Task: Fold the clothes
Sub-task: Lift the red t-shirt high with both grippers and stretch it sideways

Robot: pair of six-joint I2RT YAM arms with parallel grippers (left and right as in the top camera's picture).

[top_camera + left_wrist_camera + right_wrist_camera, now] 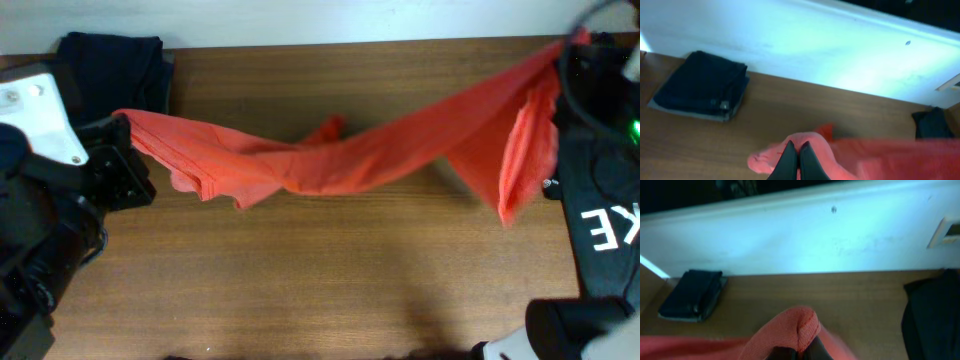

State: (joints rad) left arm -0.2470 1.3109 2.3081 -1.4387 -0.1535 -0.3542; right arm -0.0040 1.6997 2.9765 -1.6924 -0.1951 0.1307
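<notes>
The red-orange T-shirt (330, 160) hangs stretched above the table between both grippers and sags in the middle. My left gripper (122, 128) is shut on its left end. In the left wrist view the gripper (799, 159) pinches a bunched fold, and the cloth (880, 157) trails off to the right. My right gripper (578, 45) holds the other end high at the far right, with a flap (520, 160) hanging below it. The right wrist view shows the gripper (799, 354) shut on a hemmed edge of the shirt (790, 327). No lettering shows on it.
A stack of dark navy folded garments (110, 65) lies at the back left corner, also seen as a dark stack (702, 85) from the left wrist. A black T-shirt with white letters (610, 225) lies at the right edge. A white wall (815, 45) runs behind the table.
</notes>
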